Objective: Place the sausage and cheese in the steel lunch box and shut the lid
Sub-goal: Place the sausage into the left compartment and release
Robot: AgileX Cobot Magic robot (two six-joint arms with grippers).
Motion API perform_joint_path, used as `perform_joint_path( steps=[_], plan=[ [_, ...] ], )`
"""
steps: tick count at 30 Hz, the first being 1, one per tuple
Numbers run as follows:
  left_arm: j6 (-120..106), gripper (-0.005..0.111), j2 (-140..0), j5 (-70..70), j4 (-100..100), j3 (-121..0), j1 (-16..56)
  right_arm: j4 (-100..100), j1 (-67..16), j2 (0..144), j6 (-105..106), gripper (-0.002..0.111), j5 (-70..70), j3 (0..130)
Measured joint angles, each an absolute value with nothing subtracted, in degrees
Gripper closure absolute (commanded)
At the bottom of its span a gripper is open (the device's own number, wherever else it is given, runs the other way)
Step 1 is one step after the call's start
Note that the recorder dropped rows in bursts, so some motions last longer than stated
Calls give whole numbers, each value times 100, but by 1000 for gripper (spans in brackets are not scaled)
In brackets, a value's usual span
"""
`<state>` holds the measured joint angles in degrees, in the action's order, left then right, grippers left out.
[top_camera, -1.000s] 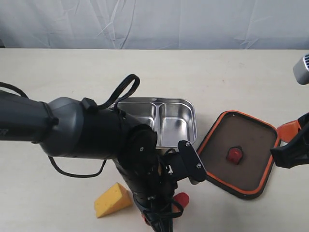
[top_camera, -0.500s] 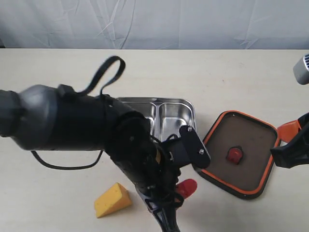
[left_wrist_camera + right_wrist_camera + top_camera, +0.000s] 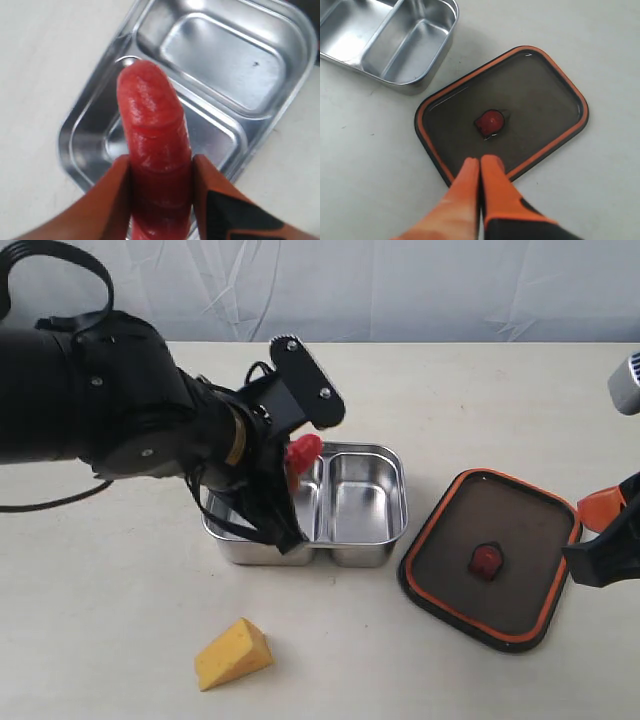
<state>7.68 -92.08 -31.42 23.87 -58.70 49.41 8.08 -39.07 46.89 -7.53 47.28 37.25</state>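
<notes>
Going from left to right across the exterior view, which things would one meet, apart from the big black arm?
yellow-orange wedge of toy cheese → glossy red toy sausage → dark translucent lid with orange rim → right gripper. The shiny steel lunch box overlaps the sausage, so it is left out.

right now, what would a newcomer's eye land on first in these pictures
The glossy red sausage, pinched in the left hand, hangs over the open steel lunch box at the middle. Right of the box in the exterior view lies the dark lid with its orange rim, and the yellow cheese wedge sits alone nearer the camera.
</notes>
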Motion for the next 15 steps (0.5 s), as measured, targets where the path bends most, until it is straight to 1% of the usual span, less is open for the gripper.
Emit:
perform_joint_path(
  steps=[6, 15],
  plan=[
    [800, 107, -9436, -2732, 2353, -5870, 4273, 833, -3907, 4689, -753, 108, 4728, 3725],
    [380, 107, -9766, -2396, 2058, -5870, 4200, 843, -3907, 4689, -764, 108, 4728, 3725]
  ],
)
